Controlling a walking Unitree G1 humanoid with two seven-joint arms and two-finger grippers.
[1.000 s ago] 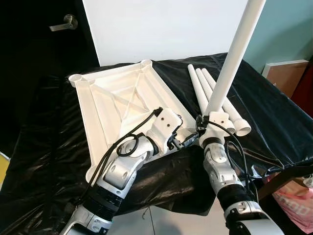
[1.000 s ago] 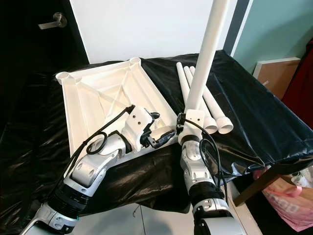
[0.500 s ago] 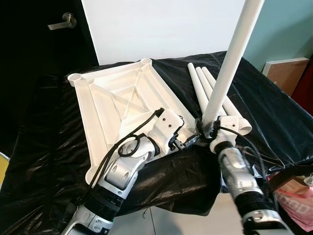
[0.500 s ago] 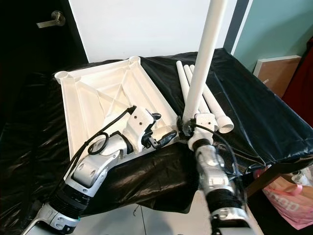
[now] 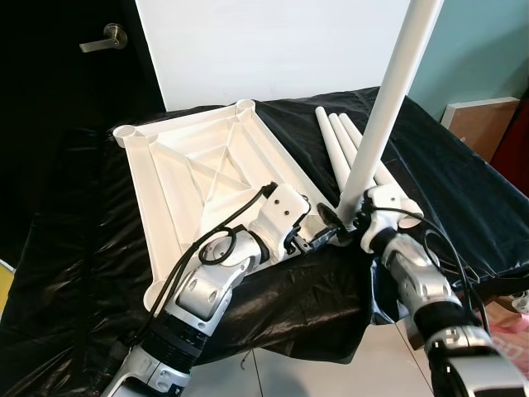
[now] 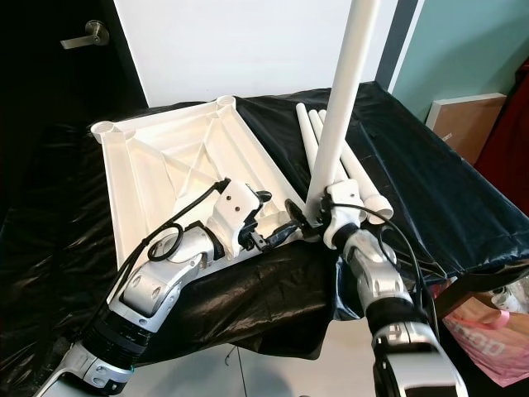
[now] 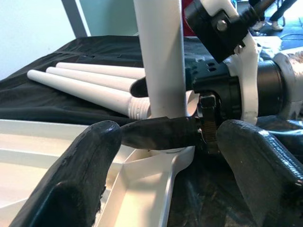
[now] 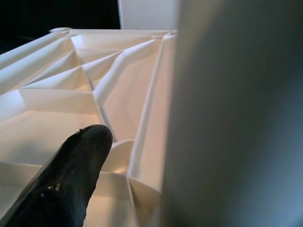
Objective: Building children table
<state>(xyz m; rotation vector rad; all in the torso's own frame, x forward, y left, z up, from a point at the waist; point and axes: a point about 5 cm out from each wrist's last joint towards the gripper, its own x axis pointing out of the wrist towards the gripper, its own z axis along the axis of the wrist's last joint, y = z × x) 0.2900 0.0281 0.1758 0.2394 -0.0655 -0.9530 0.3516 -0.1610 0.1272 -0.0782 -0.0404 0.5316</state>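
The white tabletop (image 5: 198, 178) lies upside down on a black-covered table. My right gripper (image 5: 335, 219) is open around the bottom of a white leg (image 5: 388, 99), which stands upright over the tabletop's near right corner socket (image 7: 170, 156). In the right wrist view, the leg (image 8: 236, 113) is right beside one black finger (image 8: 66, 184). My left gripper (image 5: 318, 240) is open at the same corner. Its fingers (image 7: 90, 156) are spread on either side of the leg's base and my right gripper's finger. Three spare legs (image 5: 347, 149) lie side by side to the right of the tabletop.
The black cover (image 5: 74, 248) hangs over the table's near edge above the tiled floor (image 5: 273, 372). A white panel (image 5: 273, 50) stands behind the table, and a dark door with a lever handle (image 5: 103, 37) is at the back left. A brown box (image 5: 479, 124) stands at the right.
My right wrist and forearm have swung out to the right around the leg's base. The leg stays upright between the open fingers. The left arm has hardly moved.
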